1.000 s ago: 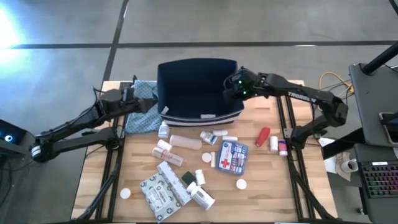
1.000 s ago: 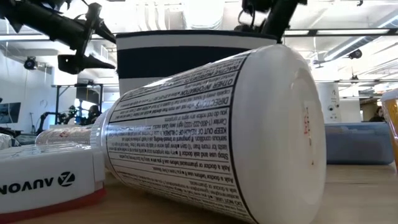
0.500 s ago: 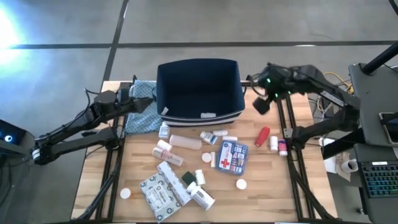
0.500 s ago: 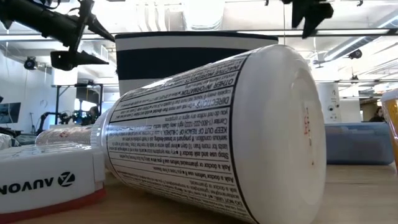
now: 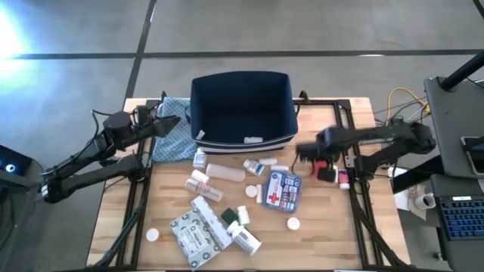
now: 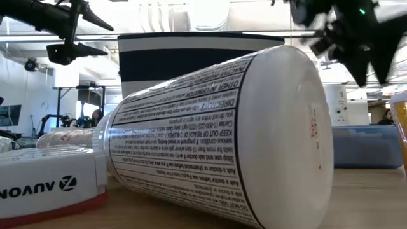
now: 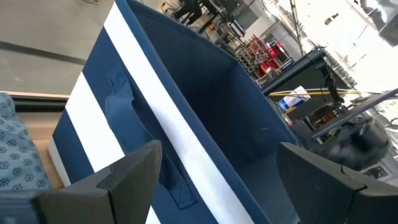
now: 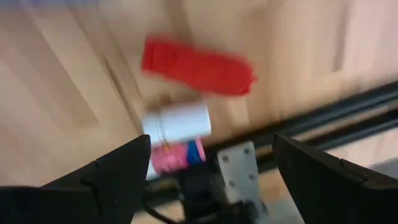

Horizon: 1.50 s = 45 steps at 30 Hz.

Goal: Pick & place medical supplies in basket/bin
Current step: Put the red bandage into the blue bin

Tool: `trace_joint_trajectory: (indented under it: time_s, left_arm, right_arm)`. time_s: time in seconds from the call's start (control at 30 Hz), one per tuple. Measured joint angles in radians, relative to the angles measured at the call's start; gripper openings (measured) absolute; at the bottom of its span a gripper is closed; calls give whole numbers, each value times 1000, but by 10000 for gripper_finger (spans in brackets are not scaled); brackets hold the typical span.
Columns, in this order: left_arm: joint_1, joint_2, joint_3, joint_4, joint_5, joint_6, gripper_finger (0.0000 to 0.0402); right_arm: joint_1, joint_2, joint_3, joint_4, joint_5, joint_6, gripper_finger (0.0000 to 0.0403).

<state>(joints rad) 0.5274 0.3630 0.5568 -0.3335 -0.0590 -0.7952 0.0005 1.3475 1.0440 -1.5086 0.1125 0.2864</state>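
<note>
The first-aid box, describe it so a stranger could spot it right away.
Start at the navy bin at the table's far edge. In the clutter in front of it, toward the right, lies the first-aid box: flat, blue and white, the only item bearing a red cross.

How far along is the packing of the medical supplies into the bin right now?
Barely started, by the look of it. The navy bin shows no supplies on the part of its floor in view. The right end effector is open and empty above the red bottle and a white bottle, probably its next pick. The left end effector is open over the blue cloth. The first-aid box and the packets are still on the table.
</note>
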Motion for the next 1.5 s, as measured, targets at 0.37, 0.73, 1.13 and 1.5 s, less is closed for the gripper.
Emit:
trace_joint_trajectory:
  time_s: [0.37,0.73,1.13,1.5]
  left_arm:
    - [0,2,0,0,8,-26,296]
    - [0,3,0,0,8,-27,296]
    - [0,3,0,0,7,-27,296]
    - [0,3,0,0,7,-27,296]
  right_arm:
    - [62,58,-158,236,128,-219,327]
    - [66,115,-240,407,117,-361,327]
    - [66,374,-233,406,127,-360,326]
    - [61,368,-203,412,122,-203,231]
